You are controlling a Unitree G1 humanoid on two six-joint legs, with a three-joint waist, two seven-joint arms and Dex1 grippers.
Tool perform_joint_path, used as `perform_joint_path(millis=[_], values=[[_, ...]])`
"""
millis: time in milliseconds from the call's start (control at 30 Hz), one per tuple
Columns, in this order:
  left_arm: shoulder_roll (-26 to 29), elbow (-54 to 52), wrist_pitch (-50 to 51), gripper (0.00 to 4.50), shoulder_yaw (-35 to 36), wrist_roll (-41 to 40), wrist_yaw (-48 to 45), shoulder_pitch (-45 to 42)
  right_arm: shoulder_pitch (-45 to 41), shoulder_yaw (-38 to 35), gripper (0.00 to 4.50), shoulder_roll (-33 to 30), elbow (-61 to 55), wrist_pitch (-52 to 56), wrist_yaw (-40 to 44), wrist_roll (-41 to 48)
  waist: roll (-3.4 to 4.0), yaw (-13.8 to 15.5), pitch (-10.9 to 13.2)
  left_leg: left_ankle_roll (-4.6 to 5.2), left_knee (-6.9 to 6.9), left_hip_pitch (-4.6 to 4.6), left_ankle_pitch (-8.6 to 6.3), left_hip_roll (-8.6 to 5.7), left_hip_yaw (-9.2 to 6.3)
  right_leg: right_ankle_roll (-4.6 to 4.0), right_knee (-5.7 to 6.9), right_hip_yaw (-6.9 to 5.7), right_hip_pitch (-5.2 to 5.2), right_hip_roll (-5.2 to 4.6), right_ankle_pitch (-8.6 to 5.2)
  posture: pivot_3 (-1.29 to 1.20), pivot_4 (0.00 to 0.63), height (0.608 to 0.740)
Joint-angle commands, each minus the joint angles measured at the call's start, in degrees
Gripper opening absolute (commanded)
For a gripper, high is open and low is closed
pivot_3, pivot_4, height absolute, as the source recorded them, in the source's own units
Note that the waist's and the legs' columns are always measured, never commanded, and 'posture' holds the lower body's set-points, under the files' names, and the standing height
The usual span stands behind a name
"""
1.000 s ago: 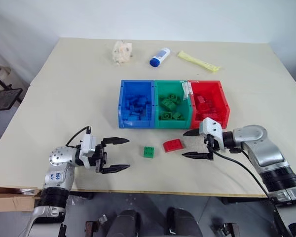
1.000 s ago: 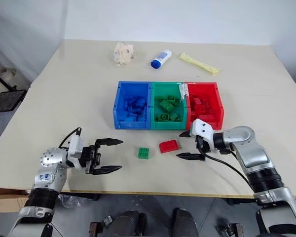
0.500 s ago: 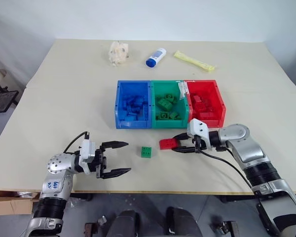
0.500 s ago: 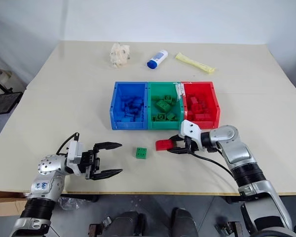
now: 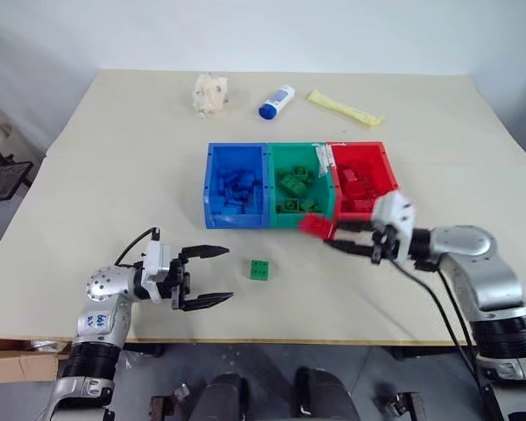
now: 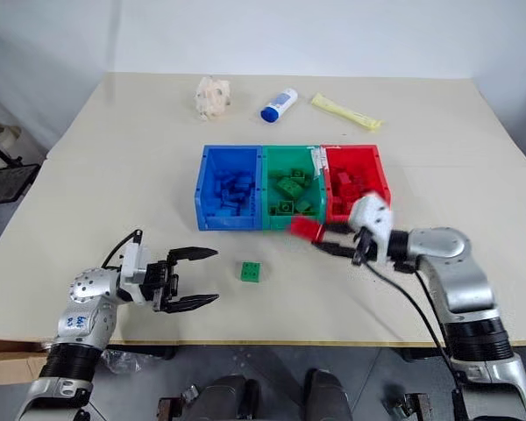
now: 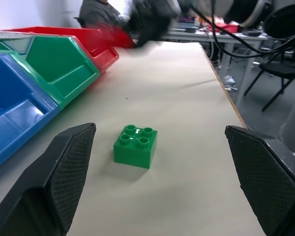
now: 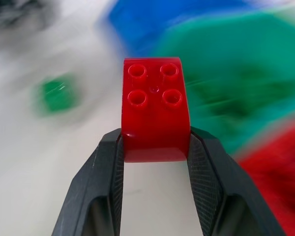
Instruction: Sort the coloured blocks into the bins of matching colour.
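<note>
Just in front of the green bin [image 5: 302,186], at its corner nearest the red bin [image 5: 365,180], the right gripper [image 5: 333,237] is carrying a red block [image 5: 316,225] clear of the table [image 5: 114,158]. Its two fingers are clamped on the block's opposite side walls, which is leaving the studded top free and should be letting the block drop cleanly once it is over the red bin. In the right wrist view the red block [image 8: 155,109] is showing four round studs on a glossy top that is curving down toward the fingers; it looks like a short, rounded piece, far smaller than any bin.

In front of the green bin, out toward the table's near edge, a green block [image 5: 261,269] is sitting flat and studs up. The left gripper [image 5: 206,275] is waiting beside it, farther from the green bin, with its fingers spread wide and nothing between them. It is pointing toward the block, so it seems placed to take that piece next.

The blue bin [image 5: 238,184] is standing against the green bin's other side. All three bins are already holding blocks of their own colour.
</note>
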Motion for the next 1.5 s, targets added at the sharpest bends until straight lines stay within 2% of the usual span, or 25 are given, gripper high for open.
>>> perform_joint_path(millis=[33, 133, 300, 400, 600, 667, 833, 1000, 1233, 1433, 1500], values=[[-0.22, 2.0, -0.75, 4.5, -0.01, -0.44, -1.53, -2.24, -4.39, -6.22, 1.43, -1.19, 2.06, 1.2, -7.14, 0.89, 0.0, -0.04, 0.0, 0.0, 0.0, 0.0, 0.0, 0.0, 0.02, 0.0, 0.0, 0.01, -0.01, 0.01, 0.0, 0.0, 0.15, 0.74], [-0.54, 3.78, -1.15, 4.5, -0.21, -0.18, -2.3, -3.88, -7.68, -6.02, 1.43, -1.36, 6.86, 1.15, -11.33, -1.7, 0.0, -0.14, 0.0, 0.0, 0.0, 0.0, 0.0, 0.0, 0.02, 0.0, 0.02, -0.01, -0.01, 0.03, 0.0, 0.0, 0.15, 0.74], [-0.78, 5.31, -1.64, 4.5, -0.15, 0.0, -3.15, -5.18, -8.52, -4.13, 3.11, -1.69, 7.62, 1.33, -11.78, -2.47, 0.0, -0.17, 0.0, 0.02, -0.06, -0.04, 0.01, -0.03, 0.06, 0.0, 0.03, -0.01, -0.07, 0.07, 0.0, 0.0, 0.15, 0.74], [-0.48, 5.62, -1.62, 4.5, 0.16, -0.02, -3.46, -5.48, -5.84, -3.65, 4.12, -3.01, 2.73, 1.99, -9.17, -0.83, 0.0, -0.08, 0.0, 0.04, -0.06, -0.04, 0.02, -0.02, 0.1, 0.0, 0.06, -0.01, -0.09, 0.09, 0.0, 0.0, 0.15, 0.74], [-0.34, 5.19, -1.05, 4.5, 0.6, -0.25, -3.23, -5.56, 0.59, -4.88, 4.12, -6.38, -3.02, 2.35, -4.68, 2.1, 0.0, 0.19, 0.0, 0.08, -0.05, -0.05, 0.03, -0.07, 0.09, 0.01, 0.07, -0.01, -0.06, 0.08, 0.0, 0.0, 0.15, 0.74], [0.21, 4.7, -0.23, 4.5, 0.68, 0.17, -2.36, -4.93, 5.54, -6.66, 4.12, -8.81, -5.02, 0.77, -0.29, 3.8, 0.0, 0.42, 0.0, 0.08, -0.04, -0.05, 0.03, -0.06, 0.11, 0.01, 0.06, 0.0, -0.06, 0.07, 0.0, 0.0, 0.15, 0.74], [2.72, 2.76, 2.25, 4.5, 1.32, 3.05, 3.85, -2.63, 13.93, -8.0, 4.12, -15.27, -2.42, -4.35, 6.58, 1.93, 0.0, 1.12, 0.0, 0.09, -0.05, -0.03, 0.03, -0.06, 0.15, 0.01, 0.03, 0.01, -0.04, 0.07, 0.0, 0.0, 0.15, 0.74], [7.89, -1.88, 1.53, 4.5, 1.3, 6.69, 6.93, 3.75, 12.99, -7.67, 4.12, -15.51, 0.22, -5.87, 8.33, 3.25, 0.0, 0.44, 0.01, 0.05, -0.05, 0.09, 0.01, 0.12, 0.24, 0.0, -0.05, 0.14, 0.0, 0.01, 0.0, 0.0, 0.15, 0.74], [13.29, -5.73, -2.03, 4.5, 6.11, 6.89, 9.27, 12.33, 10.4, -5.67, 4.12, -15.61, 4.02, -7.75, 11.94, 3.09, 0.06, 0.32, 0.04, -0.02, -0.07, 0.04, -0.03, 0.13, 0.13, -0.03, -0.18, 0.11, 0.01, -0.07, -0.01, 0.0, 0.15, 0.74], [11.28, -8.81, -2.61, 4.5, 5.18, 7.15, 12.57, 12.65, 8.46, -5.11, 4.12, -14.69, 5.63, -9.24, 12.2, 2.83, 0.11, 1.25, 0.07, -0.01, -0.07, 0.02, -0.03, 0.08, 0.09, -0.03, -0.21, 0.09, 0.03, -0.15, -0.01, 0.0, 0.15, 0.74], [8.47, -11.15, -1.59, 4.5, 2.56, 8.23, 15.21, 11.4, 8.76, -4.58, 4.12, -14.6, 4.77, -8.27, 12.7, 3.39, 0.11, 1.29, 0.07, -0.03, -0.07, 0.01, -0.04, 0.09, 0.06, -0.03, -0.21, 0.07, 0.03, -0.12, -0.01, 0.0, 0.15, 0.74]])
